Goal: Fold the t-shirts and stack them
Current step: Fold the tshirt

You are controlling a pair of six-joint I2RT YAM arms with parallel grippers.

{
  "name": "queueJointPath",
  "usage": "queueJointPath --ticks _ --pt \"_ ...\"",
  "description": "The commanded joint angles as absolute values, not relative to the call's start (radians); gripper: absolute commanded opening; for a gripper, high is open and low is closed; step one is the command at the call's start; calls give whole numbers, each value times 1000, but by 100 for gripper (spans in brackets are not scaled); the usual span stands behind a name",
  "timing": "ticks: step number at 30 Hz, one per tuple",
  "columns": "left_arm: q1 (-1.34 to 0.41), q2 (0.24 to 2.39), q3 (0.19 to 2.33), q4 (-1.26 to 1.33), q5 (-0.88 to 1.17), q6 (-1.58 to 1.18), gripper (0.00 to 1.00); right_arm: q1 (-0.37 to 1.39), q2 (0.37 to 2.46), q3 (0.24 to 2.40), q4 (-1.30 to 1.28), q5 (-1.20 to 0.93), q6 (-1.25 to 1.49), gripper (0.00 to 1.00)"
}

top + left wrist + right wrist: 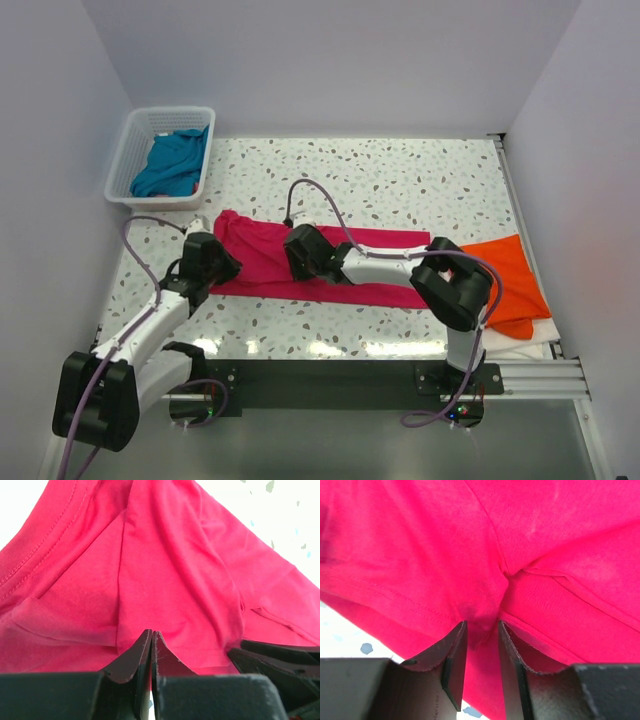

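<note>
From above, the pink shirt [262, 268] lies spread across the middle of the counter [400, 180]. The left claw [220, 263] is at its left end and the right claw [296, 250] over its middle. The orange shirt [510, 275] lies at the right edge, and the teal shirt [175, 160] sits in the basket [125, 170] at far left. The left wrist view shows the left claw [151, 633] pressed tight on a ridge of the pink shirt [165, 570]. The right wrist view shows the right claw [482, 630] narrow, opening around a bunched fold of pink shirt [470, 540].
</note>
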State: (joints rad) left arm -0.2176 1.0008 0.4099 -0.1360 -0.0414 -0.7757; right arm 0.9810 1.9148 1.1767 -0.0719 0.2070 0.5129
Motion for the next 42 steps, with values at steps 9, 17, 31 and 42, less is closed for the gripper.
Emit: queueJointPath --ticks 9,17,31,42 --pt "-232 1147 492 -26 -15 -854 1 873 1773 1259 -282 382 452 47" --pt "-247 1336 574 -17 -122 -928 0 651 1723 1157 -356 468 459 50" --pt "-253 1779 914 -150 -290 -916 0 491 1758 974 -377 371 561 51" --pt "-252 2273 1588 -239 -227 -636 7 768 1595 746 -186 196 912 51"
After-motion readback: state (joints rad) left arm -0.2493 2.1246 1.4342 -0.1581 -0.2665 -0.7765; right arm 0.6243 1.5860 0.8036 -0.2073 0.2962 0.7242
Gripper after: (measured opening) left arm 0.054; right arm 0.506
